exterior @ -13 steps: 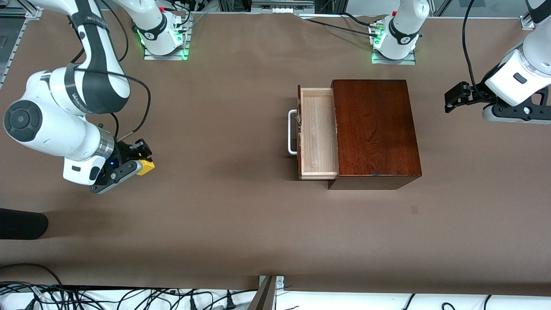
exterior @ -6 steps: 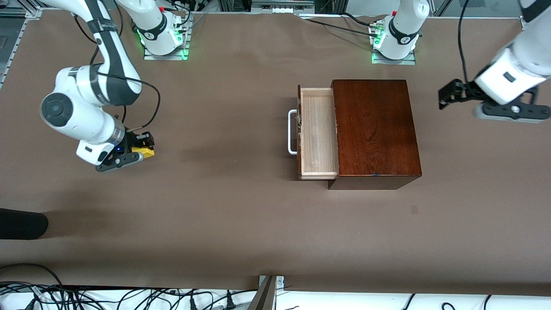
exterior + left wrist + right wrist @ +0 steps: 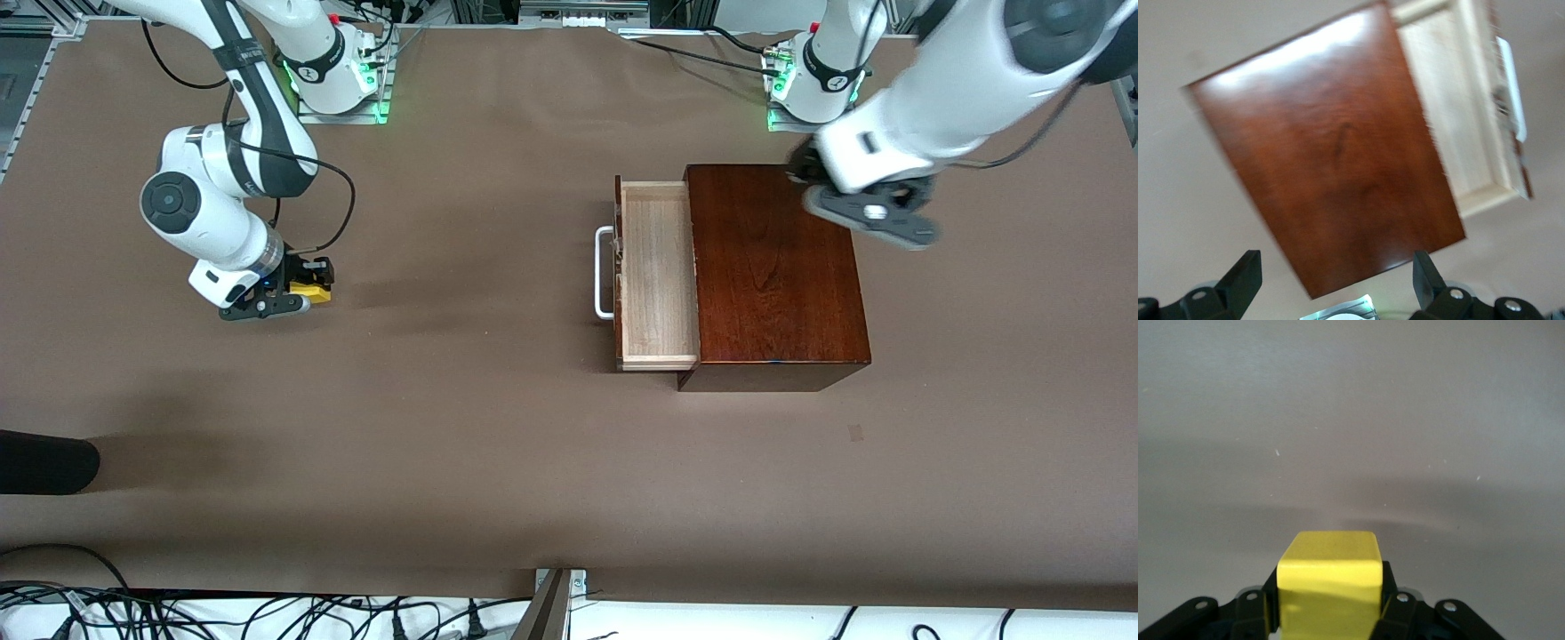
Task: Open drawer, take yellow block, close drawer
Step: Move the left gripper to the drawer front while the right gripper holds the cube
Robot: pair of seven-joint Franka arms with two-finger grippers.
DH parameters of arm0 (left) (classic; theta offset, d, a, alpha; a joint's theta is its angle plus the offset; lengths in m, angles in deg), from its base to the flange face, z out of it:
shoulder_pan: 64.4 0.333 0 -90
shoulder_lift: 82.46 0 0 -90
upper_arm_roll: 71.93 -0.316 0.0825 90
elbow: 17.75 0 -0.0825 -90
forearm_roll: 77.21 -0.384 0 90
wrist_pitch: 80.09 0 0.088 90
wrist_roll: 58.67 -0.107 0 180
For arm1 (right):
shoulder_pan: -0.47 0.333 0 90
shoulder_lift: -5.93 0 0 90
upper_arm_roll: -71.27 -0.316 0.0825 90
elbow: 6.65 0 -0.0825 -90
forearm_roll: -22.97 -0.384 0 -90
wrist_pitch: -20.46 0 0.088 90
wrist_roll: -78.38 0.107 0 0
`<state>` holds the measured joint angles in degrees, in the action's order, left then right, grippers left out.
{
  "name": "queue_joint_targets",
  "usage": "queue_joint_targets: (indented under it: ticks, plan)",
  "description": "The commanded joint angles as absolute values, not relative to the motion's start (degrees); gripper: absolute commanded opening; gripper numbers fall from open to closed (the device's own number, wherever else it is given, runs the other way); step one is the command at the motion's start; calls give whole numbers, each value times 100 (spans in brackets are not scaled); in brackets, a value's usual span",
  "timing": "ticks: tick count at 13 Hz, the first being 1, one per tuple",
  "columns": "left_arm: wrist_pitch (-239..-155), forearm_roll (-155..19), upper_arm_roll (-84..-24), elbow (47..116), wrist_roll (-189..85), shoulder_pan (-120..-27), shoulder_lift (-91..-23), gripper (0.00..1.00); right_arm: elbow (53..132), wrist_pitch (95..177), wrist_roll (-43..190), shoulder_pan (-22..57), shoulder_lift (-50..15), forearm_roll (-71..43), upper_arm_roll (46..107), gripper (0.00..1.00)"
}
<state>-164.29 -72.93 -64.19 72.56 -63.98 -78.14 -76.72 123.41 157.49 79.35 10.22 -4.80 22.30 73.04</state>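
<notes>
A: Where, the yellow block (image 3: 311,288)?

B: Pinched between the fingers of the right gripper (image 3: 307,286), low over the bare table (image 3: 462,462), well away from the wooden box (image 3: 775,267), toward the right arm's end. Seen in the right wrist view as a cube (image 3: 1329,585) with one flat face up, squarely between the two black fingers (image 3: 1393,610); no long axis to speak of.

A: And the drawer (image 3: 656,274)?

B: Pulled out of the box, toward the right arm's end. Pale tray open to the top, long axis running from nearer the front camera to farther from it. White bar handle (image 3: 604,272) on the front, parallel to that axis and pointing away from the box.

A: Left gripper (image 3: 1331,280)?

B: Over the box's top, at the corner nearest the left arm's base. Jaws spread wide in the left wrist view, holding nothing, box top and open tray in sight between them.
</notes>
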Motion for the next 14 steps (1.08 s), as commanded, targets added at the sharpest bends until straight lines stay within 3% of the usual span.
queue_joint_targets:
  ticks: [1, 6, 11, 13, 14]
  plan:
    - [-16463, -6966, -6490, 6840, -7777, -8223, -7150, 100, 12895, 16344, 8303, 917, -364, 2333, 7198, 0]
    - [-16630, -6650, -6481, 5856, -10029, -8567, -5859, 100, 13345, 17312, 8251, 917, -716, 2333, 7189, 0]
    - [-18000, -6658, -6472, 5766, -11604, -9277, -5083, 100, 13389, 17550, 8198, 909, -830, 2368, 7145, 0]
    - [-18500, -6693, -6464, 5757, -11720, -9682, -4908, 100, 13389, 17585, 8198, 900, -883, 2368, 7145, 32]
    - [-18685, -6728, -6464, 5766, -11738, -9805, -4820, 100, 13389, 17585, 8189, 900, -892, 2368, 7145, 38]
